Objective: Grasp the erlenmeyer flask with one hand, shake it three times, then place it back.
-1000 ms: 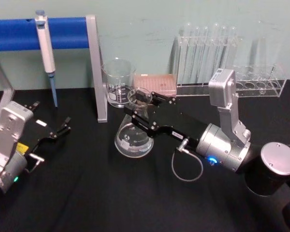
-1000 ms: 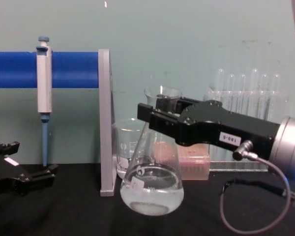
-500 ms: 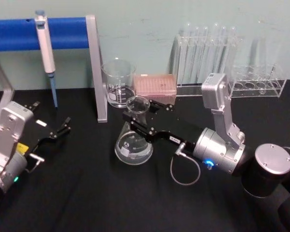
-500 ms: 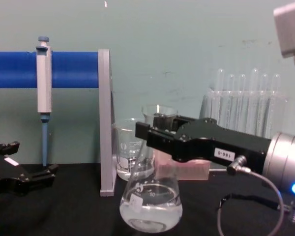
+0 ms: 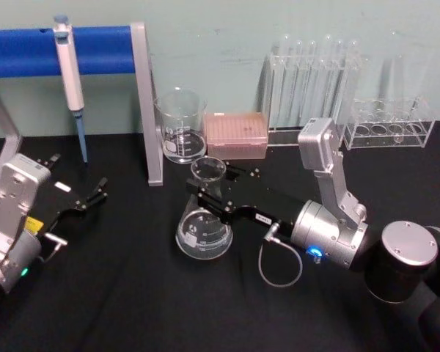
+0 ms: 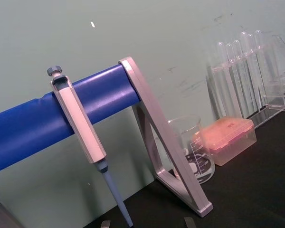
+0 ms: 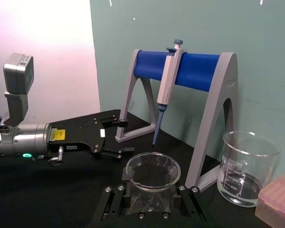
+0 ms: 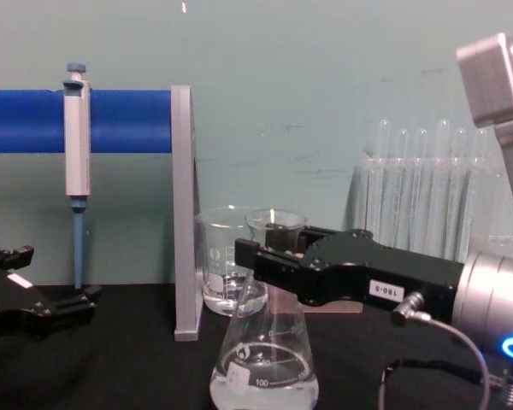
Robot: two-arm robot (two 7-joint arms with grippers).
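The erlenmeyer flask (image 5: 204,232) stands upright at the middle of the black table, with clear liquid in its wide base (image 8: 263,380). My right gripper (image 5: 207,188) reaches in from the right and is shut on the flask's neck just under the flared rim (image 7: 152,170). The chest view shows the black fingers (image 8: 278,256) clamped around the neck. Whether the base touches the table I cannot tell. My left gripper (image 5: 97,192) rests open at the left edge of the table, well away from the flask.
A glass beaker (image 5: 180,125) and a pink tip box (image 5: 237,134) stand just behind the flask. Test tube racks (image 5: 315,88) line the back right. A pipette (image 5: 70,66) hangs on the blue-barred stand (image 5: 147,103) at the back left.
The right gripper has come down and drawn back toward me with the flask, so the flask now sits lower. The left arm has not moved.
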